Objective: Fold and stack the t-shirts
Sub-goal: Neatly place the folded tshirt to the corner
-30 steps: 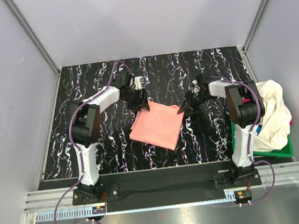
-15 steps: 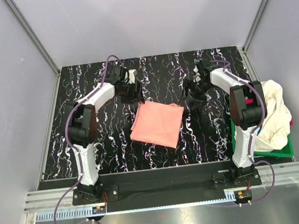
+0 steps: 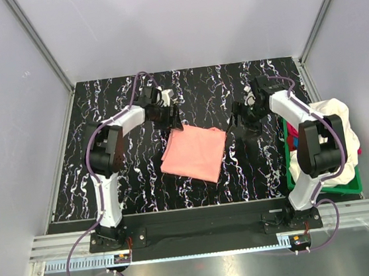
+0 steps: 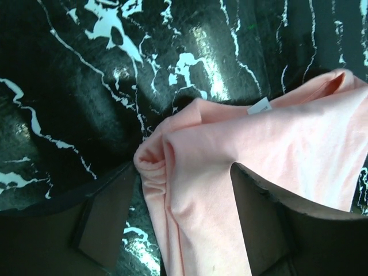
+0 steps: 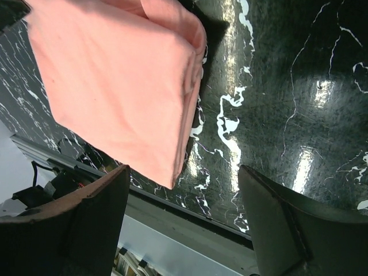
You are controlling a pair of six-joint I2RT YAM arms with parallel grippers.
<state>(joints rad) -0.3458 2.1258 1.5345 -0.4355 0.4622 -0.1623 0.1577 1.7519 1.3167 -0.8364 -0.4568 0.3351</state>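
Top external view gives us one folded salmon-pink cloth t-shirt (image 3: pixel 195 153) on the black marbled worktop (image 3: pixel 126 178). We see the left tool (image 4: pixel 184 172) and right tool (image 5: pixel 183 169) both spread, gripping nothing.

My top camera looks steeply down from the near side over the whole bench (image 3: pixel 143 182). My 2 wrist cameras sit close above it, looking past their own jaws. All 3 share the pink shirt (image 3: pixel 195 151).
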